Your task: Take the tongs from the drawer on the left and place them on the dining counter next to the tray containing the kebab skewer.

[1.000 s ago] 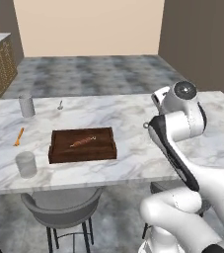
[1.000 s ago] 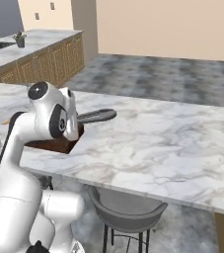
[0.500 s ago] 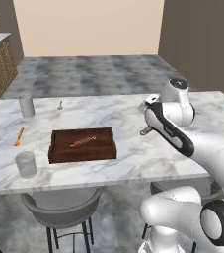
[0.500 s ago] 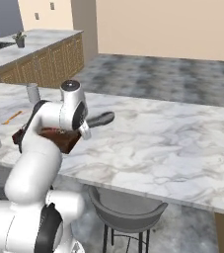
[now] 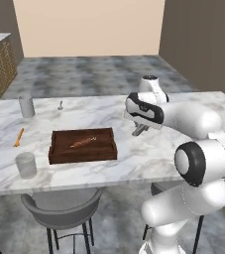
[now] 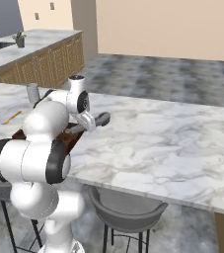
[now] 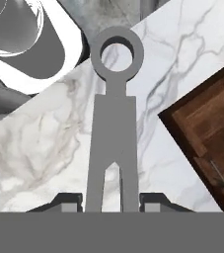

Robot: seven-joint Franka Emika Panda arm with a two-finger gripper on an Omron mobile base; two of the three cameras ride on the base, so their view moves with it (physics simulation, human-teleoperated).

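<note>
On the left of the left base view, a grey cup (image 5: 26, 164) is seen near the front edge of the dining counter (image 5: 89, 115), with a thin orange stick (image 5: 19, 137) behind it and a second grey cup (image 5: 27, 105) further back. Toward the middle, the tray (image 5: 83, 155) is seen lying flat on the marble, and the kebab skewer (image 5: 83, 143) is held inside it. To the right of the tray, the gripper (image 5: 140, 130) is seen low over the slab, and the tongs (image 5: 139, 131) are carried in it.

In the hand view, the tongs (image 7: 112, 138) are shown running straight out from between the two finger tips (image 7: 154, 201), with the ring end furthest from the hand; the jaws are clamped on the two grey legs. A corner of the tray (image 7: 209, 136) is seen at the right edge of that view, close to the tongs but not touching them.

The fetching from the drawer is judged to be finished, since the tongs are already held over the dining counter beside the tray. What is left is judged to be the last lowering, the release of the tongs onto the bare marble just right of the tray, and the withdrawal of the hand. Whether the tongs already touch the slab cannot be told.
</note>
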